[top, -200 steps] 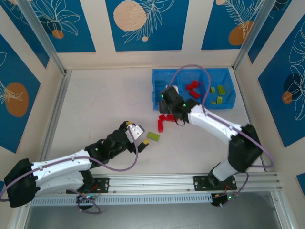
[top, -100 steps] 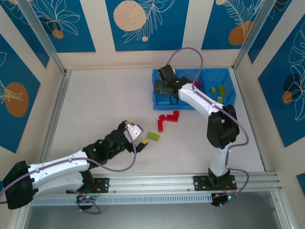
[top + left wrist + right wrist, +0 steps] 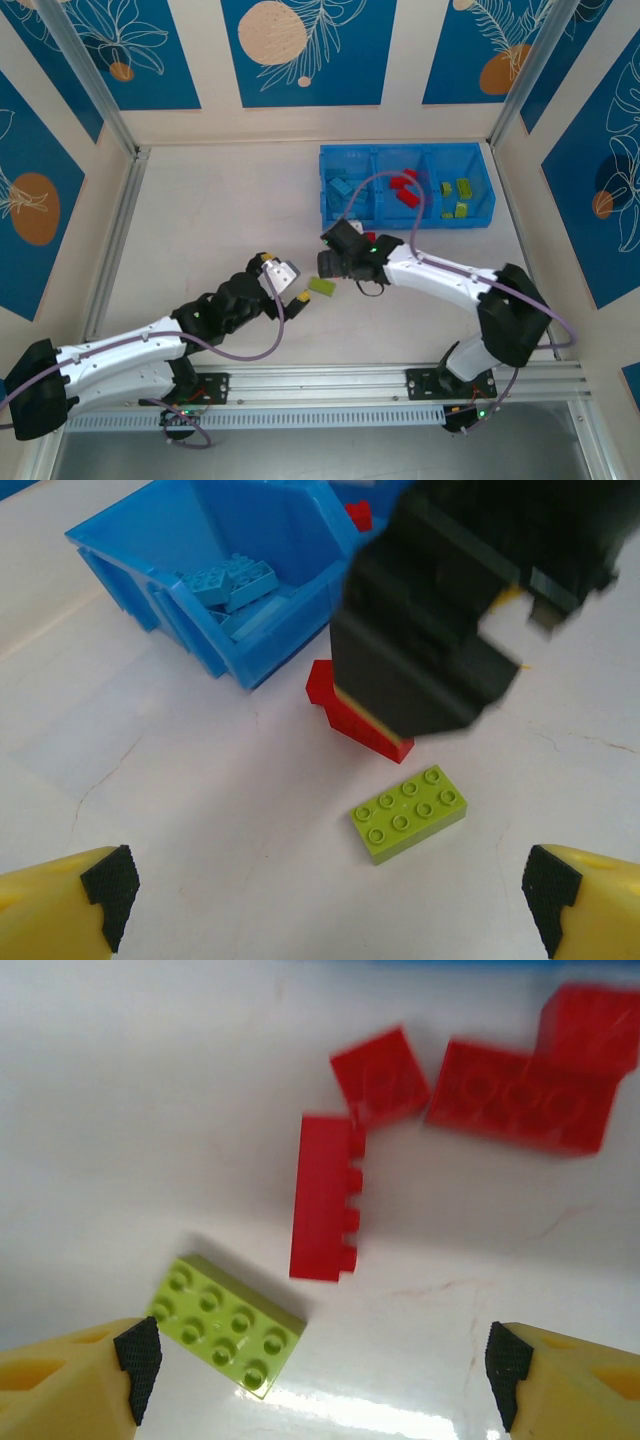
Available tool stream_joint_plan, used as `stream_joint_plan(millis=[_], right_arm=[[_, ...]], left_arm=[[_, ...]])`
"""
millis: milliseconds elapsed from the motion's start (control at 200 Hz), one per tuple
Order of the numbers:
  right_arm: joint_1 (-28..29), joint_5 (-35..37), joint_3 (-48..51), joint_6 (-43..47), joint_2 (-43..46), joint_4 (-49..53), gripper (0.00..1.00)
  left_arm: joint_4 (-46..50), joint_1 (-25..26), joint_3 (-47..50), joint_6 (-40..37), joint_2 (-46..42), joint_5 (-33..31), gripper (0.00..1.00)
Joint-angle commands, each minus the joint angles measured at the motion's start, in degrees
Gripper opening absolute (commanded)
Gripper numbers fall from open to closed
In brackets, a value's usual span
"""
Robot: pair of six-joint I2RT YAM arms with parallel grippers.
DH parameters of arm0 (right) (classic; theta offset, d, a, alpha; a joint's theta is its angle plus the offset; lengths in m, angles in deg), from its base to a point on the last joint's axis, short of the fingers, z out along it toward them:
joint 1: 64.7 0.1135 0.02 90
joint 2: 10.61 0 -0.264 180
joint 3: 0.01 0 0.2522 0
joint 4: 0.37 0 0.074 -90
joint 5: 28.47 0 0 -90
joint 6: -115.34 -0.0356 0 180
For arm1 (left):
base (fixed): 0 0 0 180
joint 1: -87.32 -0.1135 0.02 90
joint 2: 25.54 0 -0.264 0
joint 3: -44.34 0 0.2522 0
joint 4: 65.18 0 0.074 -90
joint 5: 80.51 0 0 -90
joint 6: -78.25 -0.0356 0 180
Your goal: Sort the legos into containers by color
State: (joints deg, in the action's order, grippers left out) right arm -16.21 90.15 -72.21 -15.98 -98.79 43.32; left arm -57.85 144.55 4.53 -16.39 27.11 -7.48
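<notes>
Hovering over loose red legos [image 3: 323, 1197] on table [image 3: 220, 220], right gripper [image 3: 320, 1368] spread, empty. Left gripper [image 3: 325, 890] spread too, facing lime lego [image 3: 409, 812] just beside. Risk: arms crowd 1 spot, collide; wide jaws scoop lime with red, missorting into containers [image 3: 430, 222].

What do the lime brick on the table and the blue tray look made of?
Lime brick: likely hard moulded plastic, smooth, slightly glossy, with crisp round studs. Blue tray: plastic too by the look; thin even walls, soft sheen.
</notes>
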Motion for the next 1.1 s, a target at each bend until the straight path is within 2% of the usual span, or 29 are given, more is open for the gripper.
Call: stream_joint_plan(millis=[0, 155, 540, 685, 900, 995, 1095], right_arm=[[0.6, 2.1, -2.3, -4.3, -5.2, 1.1, 0.86], [-0.1, 2.7, -5.2, -4.4, -10.9, 0.6, 0.76], [-1.8, 0.5, -2.1, -5.9, -13.2, -4.6, 0.43], [-0.2, 3.1, 1.5, -6.6, -6.1, -4.8, 0.26], [1.5, 14.7, 4.8, -6.1, 12.6, -1.2, 0.24], [-3.3, 17.1, 6.1, -0.7, 19.6, -4.2, 0.24], [-16.9, 7.5, 5.4, 4.5, 20.1, -9.3, 0.23]], left_arm=[[-0.2, -0.3, -1.5, 0.3, 0.9, 1.0, 1.00], [0.2, -0.3, -1.4, 0.1, 0.7, 0.3, 1.00], [0.0, -0.2, -1.0, -0.4, 0.1, 0.0, 1.00], [-0.1, -0.3, -1.1, -0.3, 0.0, 0.0, 1.00], [-0.2, -0.3, -1.0, -0.3, 0.2, 0.0, 1.00], [-0.3, -0.3, -1.1, -0.3, 0.5, 0.0, 1.00], [-0.6, -0.3, -1.3, -0.1, 1.2, 0.1, 1.00]])
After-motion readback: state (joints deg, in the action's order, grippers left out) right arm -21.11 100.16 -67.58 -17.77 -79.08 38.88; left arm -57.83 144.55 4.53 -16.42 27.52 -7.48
